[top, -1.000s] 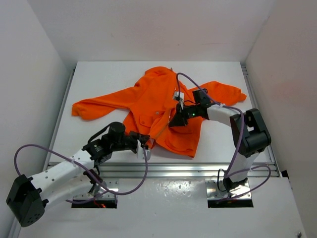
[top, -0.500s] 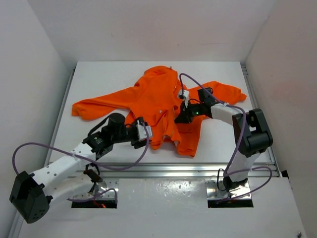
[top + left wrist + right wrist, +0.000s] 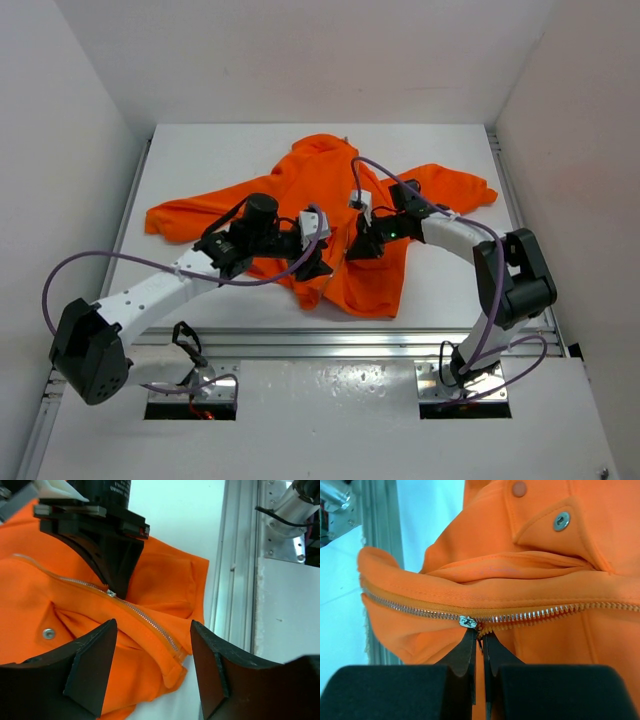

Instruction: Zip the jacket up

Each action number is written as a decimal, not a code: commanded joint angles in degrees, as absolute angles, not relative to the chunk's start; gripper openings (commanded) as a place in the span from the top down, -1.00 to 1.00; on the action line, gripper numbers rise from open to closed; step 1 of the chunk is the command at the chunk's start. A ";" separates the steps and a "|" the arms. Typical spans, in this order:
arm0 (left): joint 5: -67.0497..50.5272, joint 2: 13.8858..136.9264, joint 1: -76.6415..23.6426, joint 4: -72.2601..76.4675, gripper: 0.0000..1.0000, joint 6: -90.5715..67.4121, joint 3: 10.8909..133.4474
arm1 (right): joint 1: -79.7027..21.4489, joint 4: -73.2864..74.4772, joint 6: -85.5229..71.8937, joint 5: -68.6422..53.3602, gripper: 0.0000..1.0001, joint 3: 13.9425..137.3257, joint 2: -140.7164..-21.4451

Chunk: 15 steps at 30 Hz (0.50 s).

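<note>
1. White table (image 3: pixel 200 150) carries the jacket (image 3: pixel 300 190), spread mid-table with its sleeves out.
2. At left, the left gripper (image 3: pixel 312 266) has swung from the near hem up over the front. Its jaws are spread and empty above the zipper (image 3: pixel 145 621).
3. At right, the right gripper (image 3: pixel 479 639) stays pinched on the zipper pull (image 3: pixel 468 622).
4. With the hem unheld, the zipper looks slack, so zipping probably needs a fresh anchor.

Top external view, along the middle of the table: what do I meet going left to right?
The outstretched jacket sleeve → left hand, open → right hand, shut on the zipper pull → other jacket sleeve.
</note>
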State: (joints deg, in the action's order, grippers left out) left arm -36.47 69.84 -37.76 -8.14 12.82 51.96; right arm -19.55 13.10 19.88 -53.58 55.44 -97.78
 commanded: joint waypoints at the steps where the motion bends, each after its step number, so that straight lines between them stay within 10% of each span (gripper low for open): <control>1: -39.81 72.59 -37.27 -9.84 -0.31 9.67 52.65 | -20.83 15.20 21.80 -57.22 1.00 56.78 -94.83; 15: -31.30 78.31 -40.69 -7.92 -0.34 1.86 53.96 | -21.18 17.66 19.60 -56.69 1.00 57.30 -92.90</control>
